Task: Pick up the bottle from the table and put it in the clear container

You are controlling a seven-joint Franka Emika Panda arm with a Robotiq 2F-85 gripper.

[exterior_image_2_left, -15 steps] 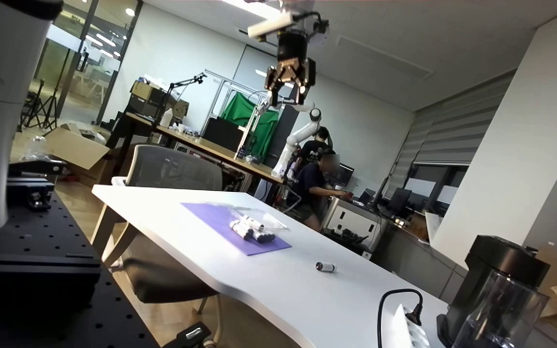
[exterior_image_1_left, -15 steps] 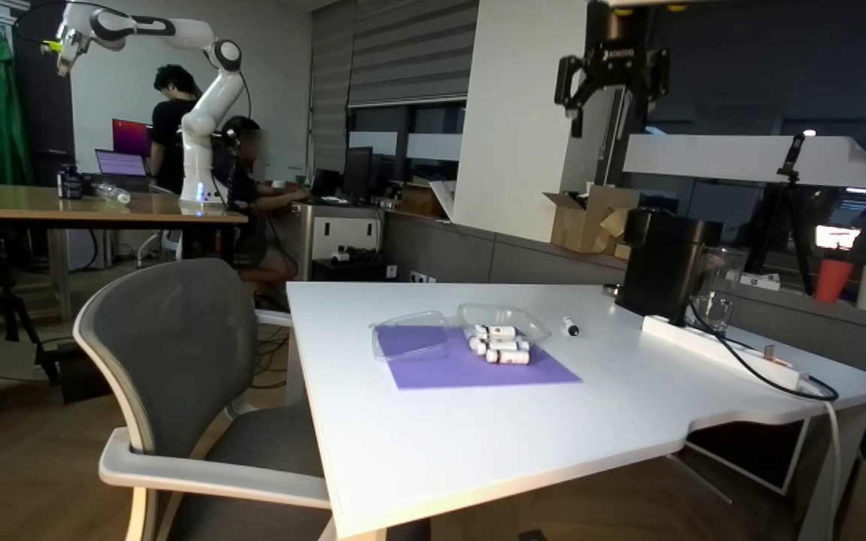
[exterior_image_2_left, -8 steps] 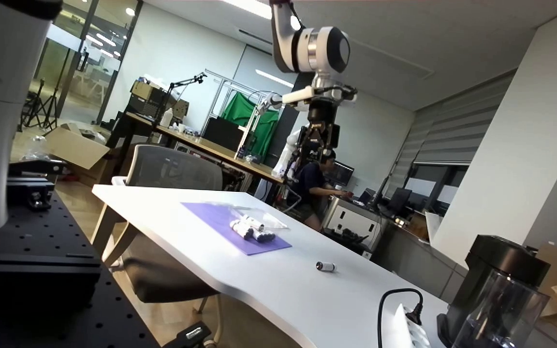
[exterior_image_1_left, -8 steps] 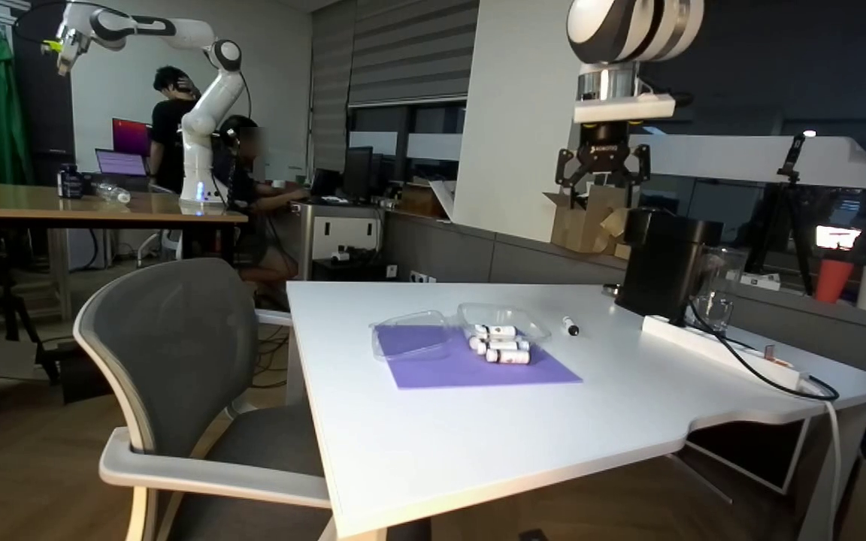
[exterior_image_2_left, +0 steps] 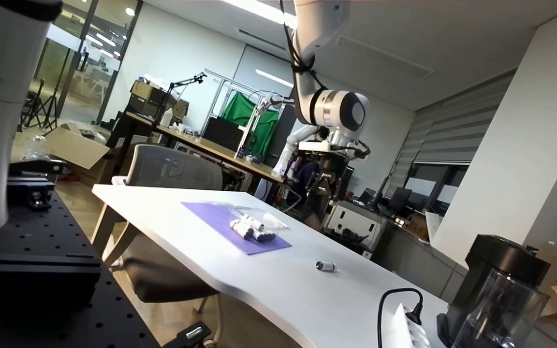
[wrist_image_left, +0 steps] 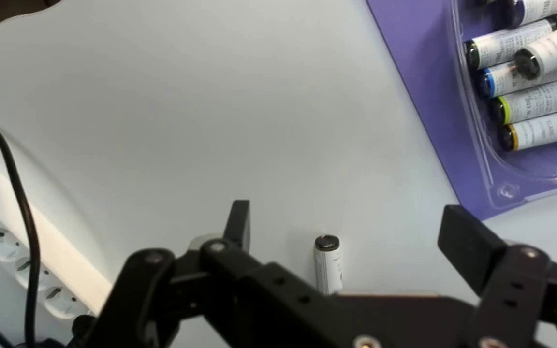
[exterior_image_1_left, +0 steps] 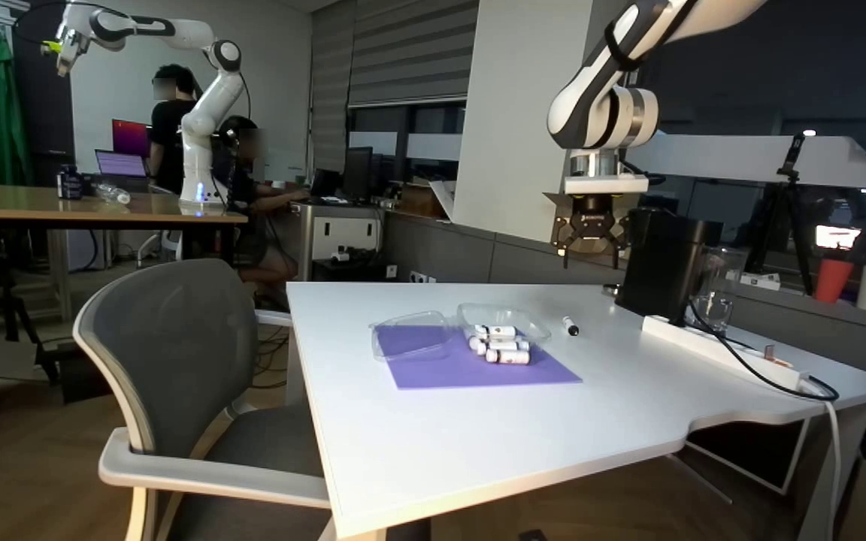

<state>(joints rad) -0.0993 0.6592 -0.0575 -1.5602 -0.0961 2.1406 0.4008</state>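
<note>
- White and smooth, the table (wrist_image_left: 240, 121) is spreading beneath the things in the wrist view.
- Nearest that camera, the black two-fingered tool (wrist_image_left: 348, 232) is holding its fingers wide apart; in both exterior views it is hovering well above the table.
- Below it, a small white-labelled cylindrical bottle (wrist_image_left: 328, 268), dark at one end, is lying on the table; the wrist view is showing it between the spread fingers, partly hidden by the tool's body.
- Apart from that bottle, a low clear plastic container (wrist_image_left: 507, 190) is resting partly on a flat purple sheet (wrist_image_left: 445, 111) and is holding several dark-ended bottles with white labels (wrist_image_left: 549, 129), one lying across others.
- Toward the opposite side, a long white power strip (wrist_image_left: 61, 256) is lying on the table, a black cable (wrist_image_left: 21, 193) running across it.
- Across the table in an exterior view, a grey mesh-backed chair (exterior_image_2_left: 177, 166) is standing.
- Farther back in both exterior views, a white jointed robot arm (exterior_image_1_left: 213, 105) is rising above a brown-topped bench (exterior_image_1_left: 19, 199).
</note>
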